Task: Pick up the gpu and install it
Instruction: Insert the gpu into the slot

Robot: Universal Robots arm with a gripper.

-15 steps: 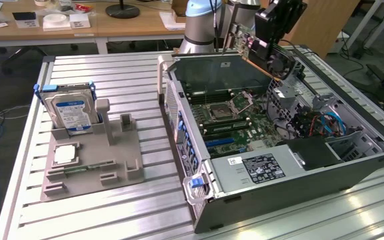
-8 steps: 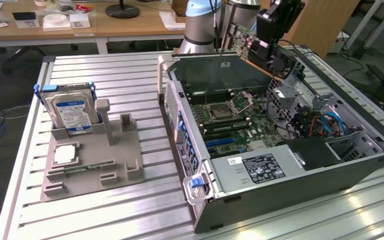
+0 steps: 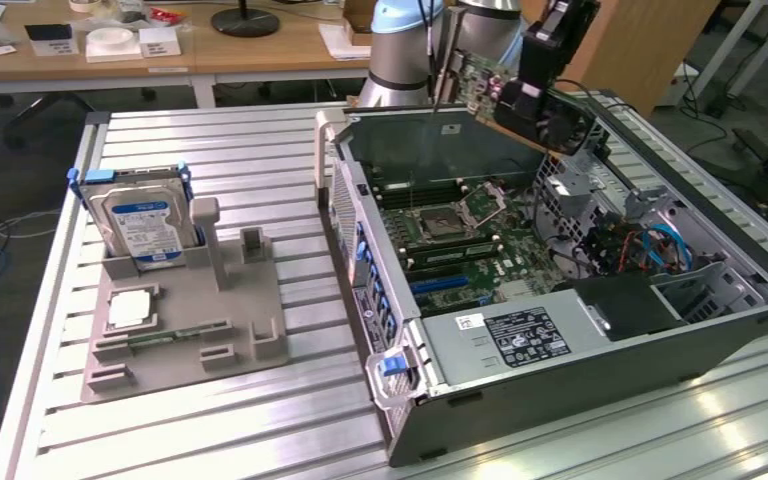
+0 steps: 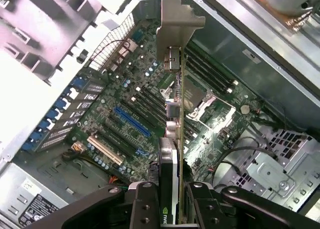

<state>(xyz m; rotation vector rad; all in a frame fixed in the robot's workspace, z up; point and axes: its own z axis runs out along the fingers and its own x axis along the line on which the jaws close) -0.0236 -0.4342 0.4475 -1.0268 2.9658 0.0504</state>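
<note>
Green and black, the gpu (image 3: pixel 475 80) hangs in the air over the open computer case (image 3: pixel 704 340). Your gripper (image 4: pixel 172 191) has it. Your fingers (image 4: pixel 145 204) are squeezed on the dark end of the card, one on each side. The pale metal bracket (image 4: pixel 177 24) is at the other end, far from the fingers.

From the wrist view you look along the thin edge of the card. It is above the motherboard (image 3: pixel 451 240) and touches nothing there. It is not in any slot yet. The long blue slot (image 4: pixel 131 121) lies off to one side of the card, not under it.

In the exterior view the card is up high, near the far wall of the case, close to the arm.

On the exterior view's left, a grey holder (image 3: pixel 224 330) sits on the table (image 3: pixel 224 150) beside the case. The hard drive (image 3: pixel 144 225) stands upright in it. The small square chip (image 3: pixel 131 308) lies flat in it.
</note>
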